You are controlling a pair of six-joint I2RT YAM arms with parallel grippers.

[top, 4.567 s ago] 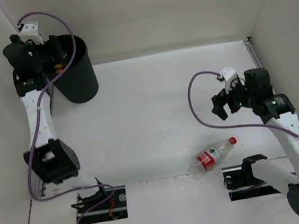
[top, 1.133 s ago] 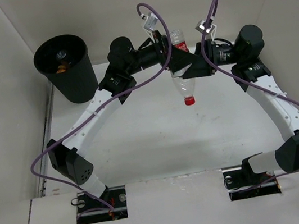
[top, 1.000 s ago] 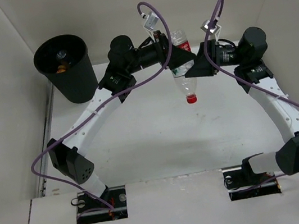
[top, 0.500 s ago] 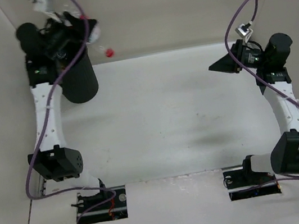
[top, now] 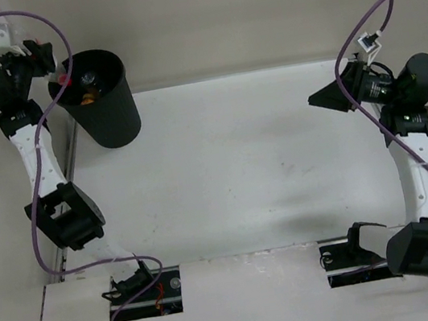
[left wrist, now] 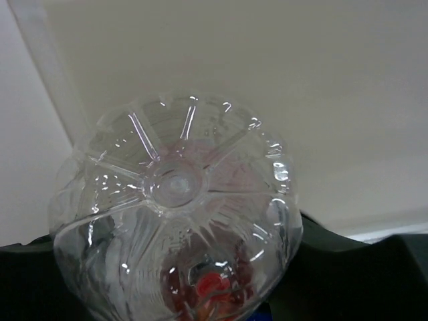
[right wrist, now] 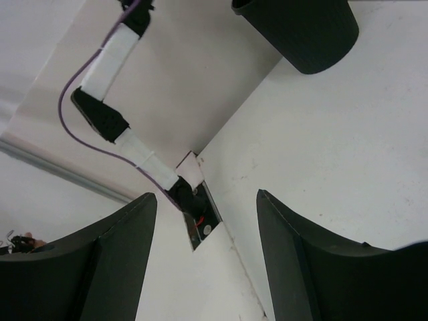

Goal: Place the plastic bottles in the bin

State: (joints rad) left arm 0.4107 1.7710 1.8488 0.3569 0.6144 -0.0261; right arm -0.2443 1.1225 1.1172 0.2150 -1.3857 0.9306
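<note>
A clear plastic bottle [top: 62, 75] with a red label and red cap is held by my left gripper [top: 40, 62], which is shut on it, high at the far left. Its cap points at the left rim of the black bin [top: 104, 104]. In the left wrist view the bottle's ribbed base [left wrist: 175, 200] fills the lower half between the dark fingers. A short orange bottle [top: 88, 96] lies inside the bin. My right gripper [top: 325, 98] hangs open and empty at the right, its fingers [right wrist: 314, 267] wide apart.
White walls close in the table [top: 247, 163] at the back and both sides. The bin [right wrist: 301, 30] and the left arm [right wrist: 110, 57] show in the right wrist view. Two cut-outs with wiring [top: 141, 290] sit by the arm bases.
The left arm has swung leftward with the bottle, from behind the bin to its left rim. The right gripper, which gave the bottle over earlier, has drawn back to the right, empty.
</note>
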